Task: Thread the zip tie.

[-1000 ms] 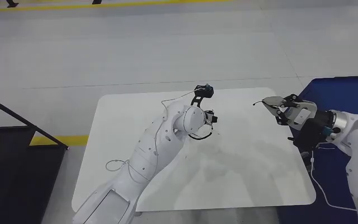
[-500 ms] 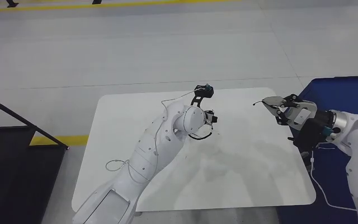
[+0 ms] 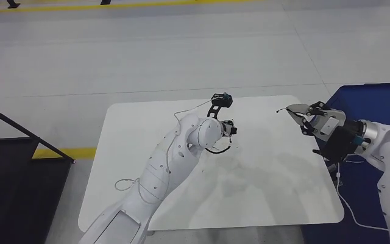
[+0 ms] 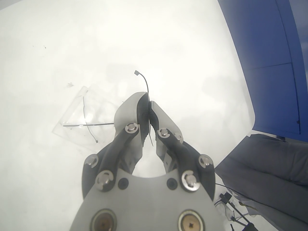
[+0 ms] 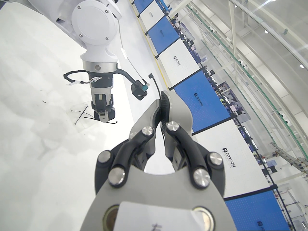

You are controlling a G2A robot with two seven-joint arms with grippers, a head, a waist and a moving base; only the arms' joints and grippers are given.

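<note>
White table (image 3: 122, 158), top view: the left gripper (image 3: 230, 130) sits over the middle of the table, toward the far side. The right gripper (image 3: 291, 110) hangs above the table's far right corner, well apart from the left one, fingertips pointing left. A thin black strand, the right-held zip tie (image 3: 281, 111), sticks out leftward from its tips. A blue floor area (image 3: 365, 97) lies past the table's right edge.

Left wrist view: the left gripper (image 4: 148, 100) has its jaws pinched together on the left-held zip tie (image 4: 146, 84), which is black. The square head end curves out beyond the fingertips. The thin tail pokes out behind the pads, between the finger links. On the table just beside the gripper lies a clear plastic bag (image 4: 72, 116), flat, with two loose zip ties (image 4: 81, 125) crossing each other on or in it; cannot tell which.

Right wrist view: the right gripper (image 5: 162, 98) likewise has its jaws closed on the right-held zip tie (image 5: 157, 86). The head end stands out past the tips, in the air. Farther off, the left gripper (image 5: 104, 116) points down, low over the table near the bag (image 5: 80, 108), with a short length of its tie showing at the tips.
</note>
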